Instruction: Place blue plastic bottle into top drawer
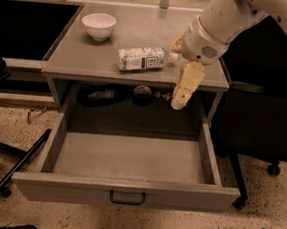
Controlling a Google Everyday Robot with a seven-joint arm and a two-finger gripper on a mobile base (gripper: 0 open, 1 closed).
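The blue plastic bottle (pixel 141 59) lies on its side on the cabinet top (pixel 88 56), cap end pointing right. The top drawer (pixel 129 158) is pulled fully out below it, its front part bare, with a small black handle (pixel 126 198) on the front panel. My gripper (pixel 182 89) hangs from the white arm (pixel 216 27) at the right end of the bottle, over the cabinet's front edge and above the drawer's back right part. It holds nothing that I can see. The bottle's cap is close beside the gripper's wrist.
A white bowl (pixel 98 25) stands at the back left of the cabinet top. Dark objects (pixel 102 94) lie in the back of the drawer. A black office chair (pixel 263 122) stands right of the cabinet. A black bar (pixel 21 161) lies on the floor at left.
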